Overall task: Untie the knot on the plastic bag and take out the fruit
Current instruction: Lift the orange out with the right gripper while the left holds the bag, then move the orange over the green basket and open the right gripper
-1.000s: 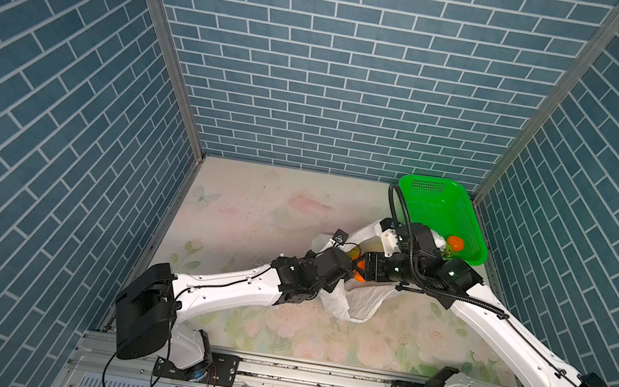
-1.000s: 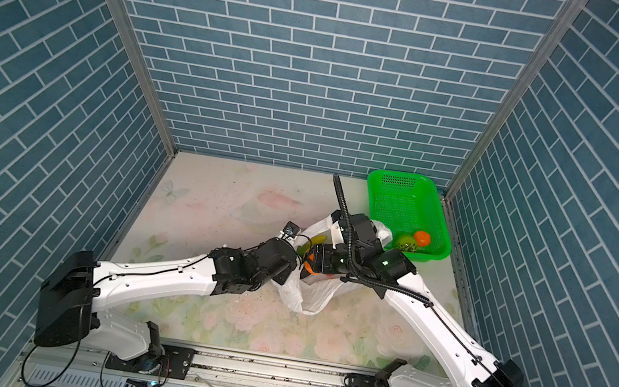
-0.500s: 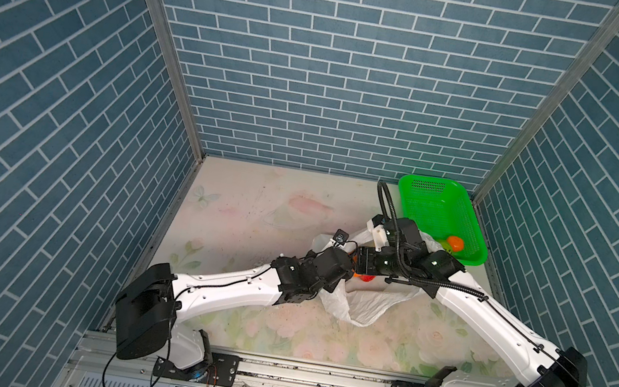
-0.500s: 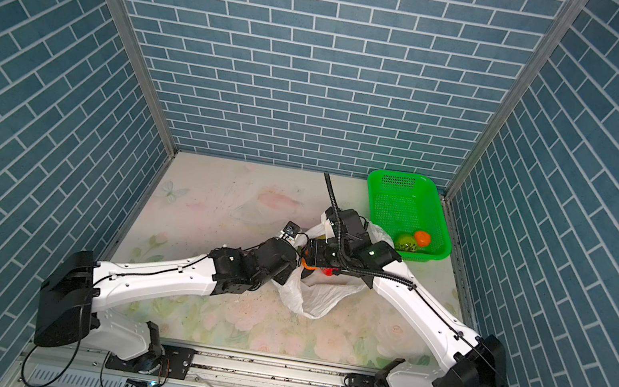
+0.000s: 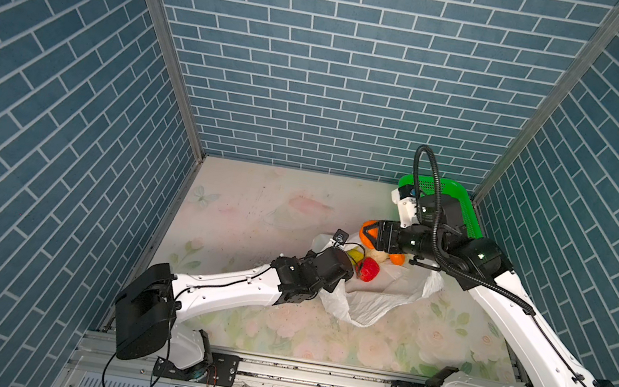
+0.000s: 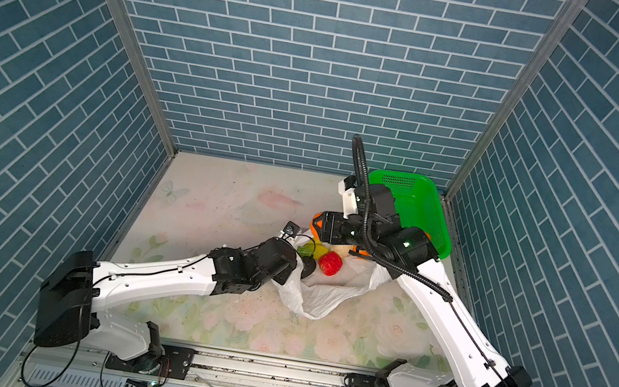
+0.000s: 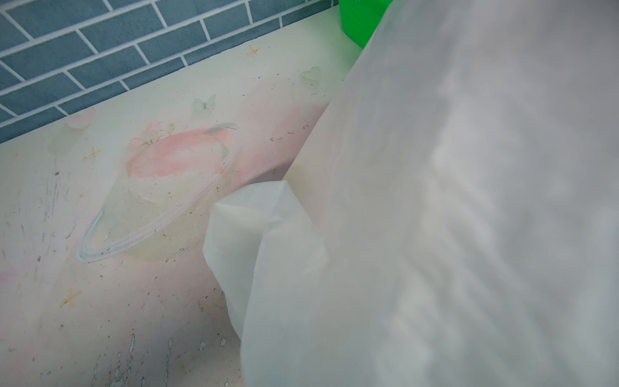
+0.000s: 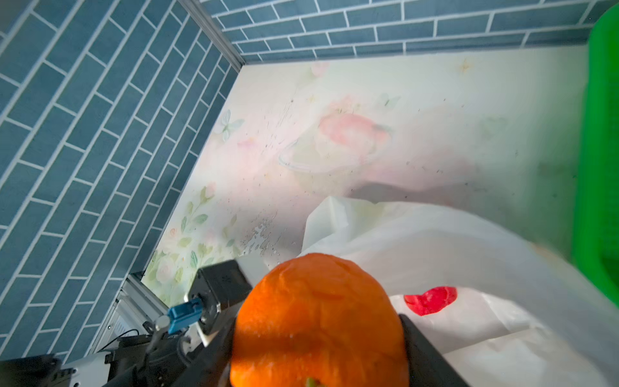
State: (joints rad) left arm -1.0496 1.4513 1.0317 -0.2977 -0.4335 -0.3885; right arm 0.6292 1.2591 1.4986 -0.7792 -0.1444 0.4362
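The plastic bag (image 5: 379,302) sprawls on the floral printed mat (image 5: 254,211). It is thin, milky and sharply creased, and its mouth is open. The left gripper (image 6: 304,268) is at the bag's left rim with its jaws clenched on the film. That film rises to the gripper and hangs as a blurred translucent sheet (image 7: 435,234) across most of the left wrist view.

Just beyond the left gripper, fruit sits in the bag's mouth. A glossy red strawberry (image 5: 369,270) almost touches the gripper's tip, with a yellow-green piece (image 5: 355,255) beside it. A pale cream one (image 5: 378,255) and a round orange fruit (image 5: 397,259) lie farther back, under the right arm.

Above the bag's far rim, the right gripper (image 5: 371,233) slants down and points left. Its black fingers (image 8: 425,355) grip a dimpled, matte orange (image 8: 318,321) from both sides. The orange is clear of the bag, and in the right wrist view the strawberry (image 8: 430,300) shows below and beside it.

Behind the right gripper, the green perforated plastic basket (image 6: 419,203) stands in the far right corner. The right arm's wrist and ribbed black hose (image 5: 432,189) cover its near side. Blue brick-pattern walls (image 5: 341,60) close the scene on three sides.
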